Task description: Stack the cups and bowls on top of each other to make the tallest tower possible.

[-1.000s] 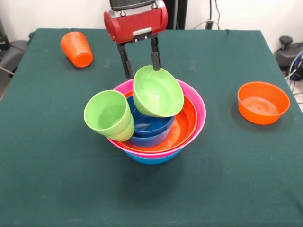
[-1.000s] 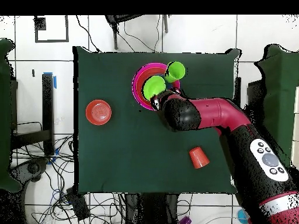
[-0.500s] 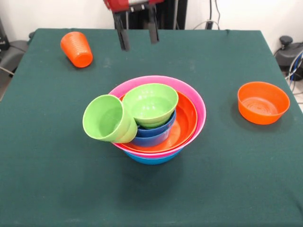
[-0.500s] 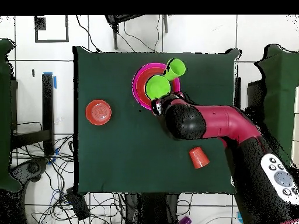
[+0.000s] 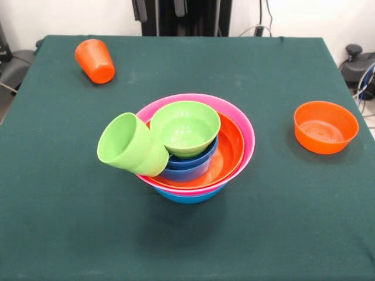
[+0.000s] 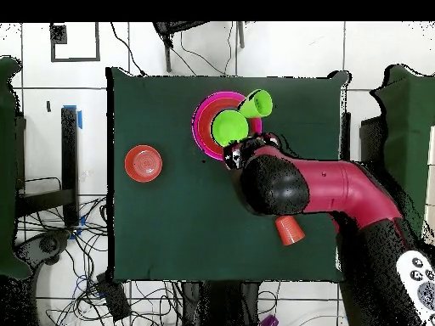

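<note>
Centre of frame, the small lime-green bowl [image 5: 186, 127] I was gripping a second ago now rests nested atop the tower [image 5: 196, 146]. Lime cup [image 5: 132, 145] leans off its left rim, tipping further. My gripper [image 5: 159, 8], risen to the top edge, looks empty.

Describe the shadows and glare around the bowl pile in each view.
Front view: the tower casts a soft dark shadow on the green cloth just below its blue base; faint sheen shows on the pink rim and inside the small orange bowl. Overhead view: the arm hides part of the pile; no clear shadow or glare is visible.
</note>
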Controlling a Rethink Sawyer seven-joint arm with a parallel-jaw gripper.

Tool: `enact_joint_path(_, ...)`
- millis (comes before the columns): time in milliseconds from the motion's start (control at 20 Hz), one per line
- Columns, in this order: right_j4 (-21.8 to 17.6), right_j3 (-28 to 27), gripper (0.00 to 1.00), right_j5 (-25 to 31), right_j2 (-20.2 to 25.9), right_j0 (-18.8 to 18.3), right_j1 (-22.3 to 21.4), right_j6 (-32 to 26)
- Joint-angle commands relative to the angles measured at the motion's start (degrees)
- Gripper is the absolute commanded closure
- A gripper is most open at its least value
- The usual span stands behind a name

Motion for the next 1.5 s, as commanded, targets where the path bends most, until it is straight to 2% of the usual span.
enact_joint_path(50, 0.2, 4.4, 0.0, 5.7, -2.2, 1.4, -0.3, 3.6)
enact_joint_path(250, 0.3, 4.6, 0.0, 5.9, -2.2, 1.2, -0.6, 3.4)
enact_joint_path(500, 2.4, 5.6, 0.0, 8.4, -1.6, 0.4, -3.8, 2.7)
enact_joint_path(1300, 0.8, 4.7, 0.0, 8.0, -2.9, 1.4, -2.9, 2.4)
enact_joint_path(1500, 1.0, 4.3, 0.0, 9.5, -2.8, 1.2, -3.5, 1.6)
